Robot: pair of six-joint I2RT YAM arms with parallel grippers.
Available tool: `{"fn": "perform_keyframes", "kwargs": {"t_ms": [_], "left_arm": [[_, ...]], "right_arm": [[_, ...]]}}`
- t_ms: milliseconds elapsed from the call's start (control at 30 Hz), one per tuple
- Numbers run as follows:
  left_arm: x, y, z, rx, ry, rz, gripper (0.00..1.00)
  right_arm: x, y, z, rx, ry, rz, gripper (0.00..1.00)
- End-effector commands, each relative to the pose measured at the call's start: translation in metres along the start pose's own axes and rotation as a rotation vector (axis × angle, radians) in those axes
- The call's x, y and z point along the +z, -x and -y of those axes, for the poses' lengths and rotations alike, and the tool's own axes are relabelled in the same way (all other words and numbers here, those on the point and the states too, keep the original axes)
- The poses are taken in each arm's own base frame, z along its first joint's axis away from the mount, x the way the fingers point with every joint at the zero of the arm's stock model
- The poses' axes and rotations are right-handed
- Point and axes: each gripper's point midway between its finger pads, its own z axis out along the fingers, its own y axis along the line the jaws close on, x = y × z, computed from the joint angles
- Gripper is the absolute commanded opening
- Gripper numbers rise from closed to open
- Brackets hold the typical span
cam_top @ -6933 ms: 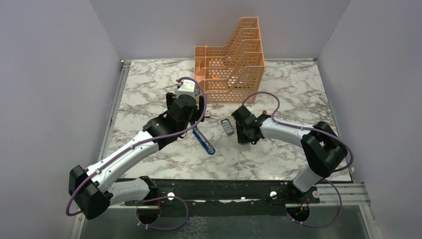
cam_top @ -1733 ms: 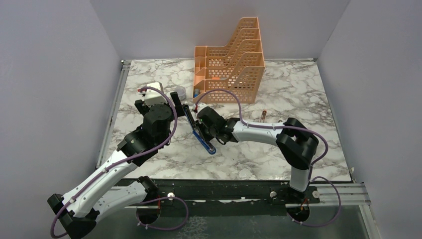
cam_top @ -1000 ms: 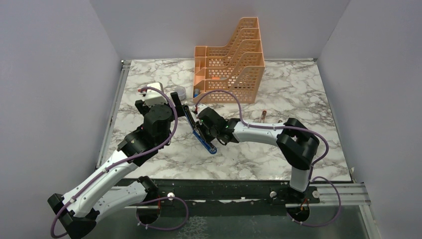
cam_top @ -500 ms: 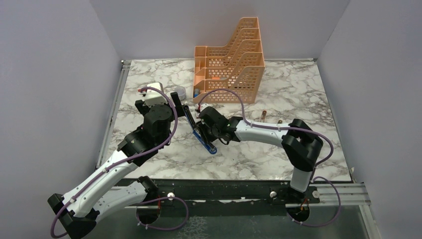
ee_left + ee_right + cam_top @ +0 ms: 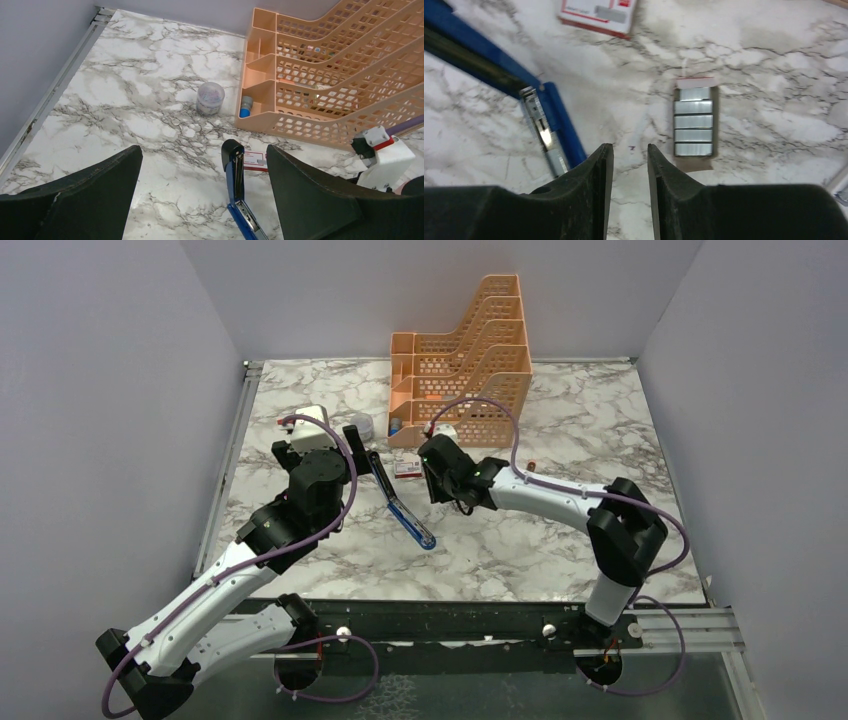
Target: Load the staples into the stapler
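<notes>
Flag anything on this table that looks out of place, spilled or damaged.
The stapler lies swung open on the table with its metal channel exposed. The staple tray sits loose outside its red-and-white box, apart from both. That fits a reload; nothing looks spilled or damaged.

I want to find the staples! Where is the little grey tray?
In the right wrist view, the staple tray lies flat on the marble table, to the right of the open blue stapler and below the red-and-white box.
</notes>
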Motion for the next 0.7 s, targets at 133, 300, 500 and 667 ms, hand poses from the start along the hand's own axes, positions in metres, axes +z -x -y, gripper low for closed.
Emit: {"fn": "perform_keyframes", "kwargs": {"t_ms": [133, 300, 500, 667], "left_arm": [[0.002, -0.003, 0.004, -0.007, -0.015, -0.002, 0.94], [0.002, -0.002, 0.005, 0.002, -0.013, -0.001, 0.95], [0.003, -0.001, 0.004, 0.006, -0.009, 0.001, 0.96], [0.003, -0.002, 0.004, 0.008, -0.007, 0.001, 0.97]], "right_arm": [[0.025, -0.009, 0.059, 0.096, -0.164, -0.059, 0.35], [0.039, -0.019, 0.065, 0.103, -0.197, -0.106, 0.34], [0.050, -0.022, 0.069, 0.106, -0.204, -0.120, 0.36], [0.053, -0.018, 0.070, 0.107, -0.202, -0.104, 0.38]]}}
